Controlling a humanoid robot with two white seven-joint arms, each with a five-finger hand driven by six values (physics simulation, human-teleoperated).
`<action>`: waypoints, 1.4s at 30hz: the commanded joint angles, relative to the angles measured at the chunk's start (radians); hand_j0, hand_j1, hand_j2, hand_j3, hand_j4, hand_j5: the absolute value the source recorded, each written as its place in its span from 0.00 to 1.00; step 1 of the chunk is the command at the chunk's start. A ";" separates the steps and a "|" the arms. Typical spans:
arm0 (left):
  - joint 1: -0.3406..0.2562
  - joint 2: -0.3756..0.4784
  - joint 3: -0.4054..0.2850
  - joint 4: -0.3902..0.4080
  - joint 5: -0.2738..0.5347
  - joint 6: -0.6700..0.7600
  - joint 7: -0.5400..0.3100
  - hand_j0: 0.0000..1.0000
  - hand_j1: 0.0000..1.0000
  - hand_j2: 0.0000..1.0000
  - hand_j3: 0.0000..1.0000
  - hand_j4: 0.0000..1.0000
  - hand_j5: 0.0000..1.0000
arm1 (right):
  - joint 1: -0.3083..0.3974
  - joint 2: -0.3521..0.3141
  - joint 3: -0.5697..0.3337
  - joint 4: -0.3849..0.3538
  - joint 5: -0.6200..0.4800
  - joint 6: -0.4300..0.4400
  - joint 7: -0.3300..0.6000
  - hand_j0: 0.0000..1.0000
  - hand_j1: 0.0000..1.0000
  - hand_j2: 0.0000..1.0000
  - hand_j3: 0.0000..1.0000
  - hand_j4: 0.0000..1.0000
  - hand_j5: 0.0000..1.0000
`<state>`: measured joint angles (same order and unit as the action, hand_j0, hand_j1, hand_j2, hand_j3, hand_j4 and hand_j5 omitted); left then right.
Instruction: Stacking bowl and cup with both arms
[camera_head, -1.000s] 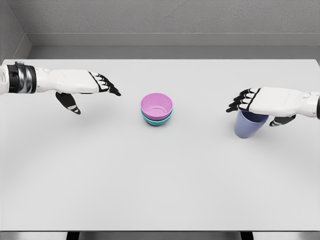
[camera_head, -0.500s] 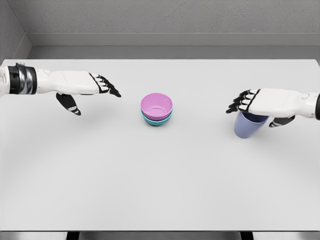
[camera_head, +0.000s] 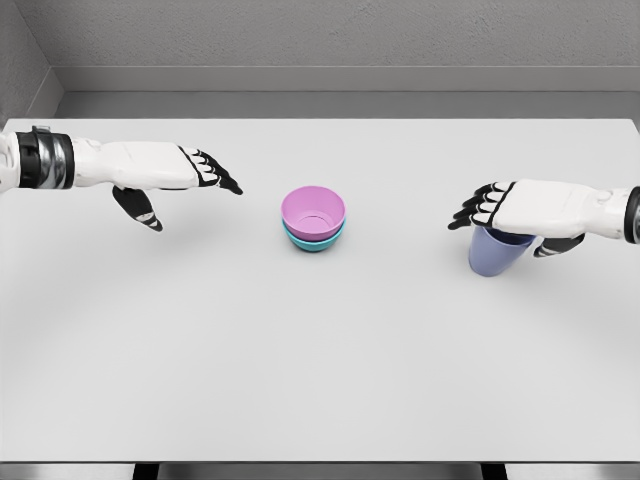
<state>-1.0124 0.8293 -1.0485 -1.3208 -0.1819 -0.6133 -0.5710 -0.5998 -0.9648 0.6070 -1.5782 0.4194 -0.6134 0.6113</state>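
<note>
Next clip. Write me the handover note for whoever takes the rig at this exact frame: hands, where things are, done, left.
Left hand: open, holding nothing, hovering over the table left of the bowls.
Right hand: open, palm down over the cup; no grasp visible.
Pink bowl sits nested in the teal bowl at table centre.
Cup stands upright on the right, apart from the bowls.
Done: bowls stacked.
Left: grasp the cup, likely with the right hand, and set it into the pink bowl.
</note>
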 joint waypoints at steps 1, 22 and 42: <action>0.000 0.001 0.001 0.000 0.005 0.002 0.000 1.00 1.00 1.00 1.00 1.00 1.00 | 0.000 0.000 -0.001 0.001 -0.004 0.003 0.000 1.00 1.00 1.00 1.00 1.00 1.00; 0.002 0.002 0.002 -0.001 0.005 0.002 0.000 1.00 1.00 1.00 1.00 1.00 1.00 | 0.009 -0.002 0.000 0.001 -0.002 0.003 0.000 0.84 0.84 0.84 0.84 0.84 0.84; 0.002 0.002 0.002 -0.001 0.005 0.002 0.000 1.00 1.00 1.00 1.00 1.00 1.00 | 0.009 -0.006 -0.010 0.001 -0.004 0.003 0.000 0.57 0.57 0.57 0.57 0.57 0.57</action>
<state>-1.0109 0.8309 -1.0477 -1.3223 -0.1819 -0.6133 -0.5709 -0.5906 -0.9693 0.5973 -1.5762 0.4207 -0.6137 0.6113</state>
